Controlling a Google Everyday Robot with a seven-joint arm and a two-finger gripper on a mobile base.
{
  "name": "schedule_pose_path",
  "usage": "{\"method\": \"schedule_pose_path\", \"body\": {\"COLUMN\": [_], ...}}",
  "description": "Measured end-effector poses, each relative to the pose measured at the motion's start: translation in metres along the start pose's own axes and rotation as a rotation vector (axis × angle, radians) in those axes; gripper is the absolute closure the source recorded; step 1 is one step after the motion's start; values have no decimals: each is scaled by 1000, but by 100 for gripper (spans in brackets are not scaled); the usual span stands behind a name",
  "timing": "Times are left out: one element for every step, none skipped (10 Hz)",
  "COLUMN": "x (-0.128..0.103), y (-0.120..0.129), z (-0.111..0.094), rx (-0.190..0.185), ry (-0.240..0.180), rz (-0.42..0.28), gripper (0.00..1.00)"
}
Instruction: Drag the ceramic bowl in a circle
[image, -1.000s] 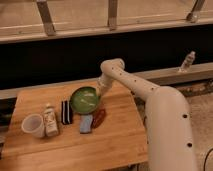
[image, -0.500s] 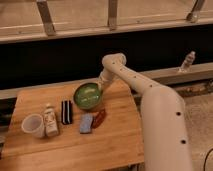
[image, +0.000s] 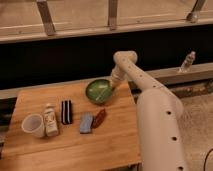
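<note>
Ceramic bowl (image: 98, 91) near far edge of wooden table (image: 60, 145); gripper (image: 111, 86) at right rim, grasp indeterminate.

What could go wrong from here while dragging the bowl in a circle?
The ceramic bowl sits near the table's far edge; a wide circle could push it off. The red item and the blue item lie just in front and might get knocked. The tool is at the bowl's right rim and could slip off.
</note>
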Motion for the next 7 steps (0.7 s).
{"method": "schedule_pose_path", "body": {"x": [6, 17, 27, 40, 53, 71, 81], "y": [-13, -33, -43, -51, -53, -45, -35], "z": [3, 6, 8, 11, 9, 7, 4], "rx": [-9, -25, -35, -39, -40, -31, -31], "ry": [4, 5, 4, 7, 3, 2, 1], "rz": [31, 80, 110, 131, 140, 125, 109], "gripper": [100, 100, 100, 100, 100, 100, 100]}}
